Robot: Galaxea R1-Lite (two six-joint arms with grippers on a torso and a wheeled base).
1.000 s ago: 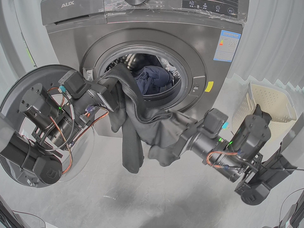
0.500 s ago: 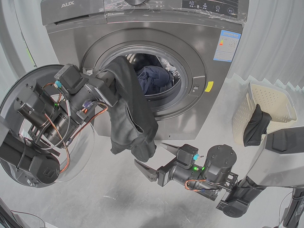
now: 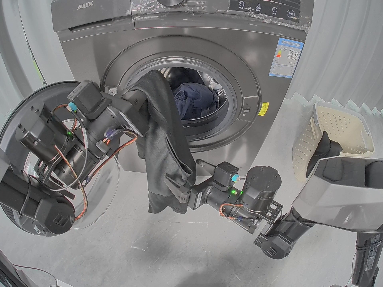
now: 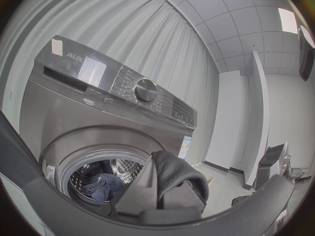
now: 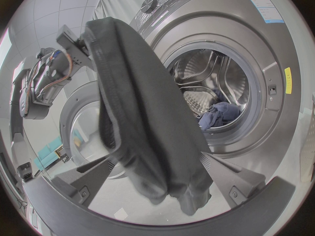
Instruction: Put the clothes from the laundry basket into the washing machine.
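Note:
A dark grey garment (image 3: pixel 163 140) hangs from my left gripper (image 3: pixel 139 95), which is shut on its top edge at the left rim of the washing machine's opening (image 3: pixel 223 80). The cloth drapes down in front of the machine, off the floor. My right gripper (image 3: pixel 188 179) is open low in front of the machine, its fingers on either side of the garment's (image 5: pixel 141 99) lower part. A navy garment (image 3: pixel 194 98) lies inside the drum. The cream laundry basket (image 3: pixel 339 114) stands to the right with a dark cloth (image 3: pixel 320 154) hanging over its rim.
The round machine door (image 3: pixel 36 104) stands swung open on the left, behind my left arm. Bare grey floor (image 3: pixel 159 244) spreads in front of the machine. Pale curtains hang behind and beside it.
My right gripper let go of the grey garment, dropped low and opened, then rose to its hanging lower end. The garment now hangs straight down from my left gripper.

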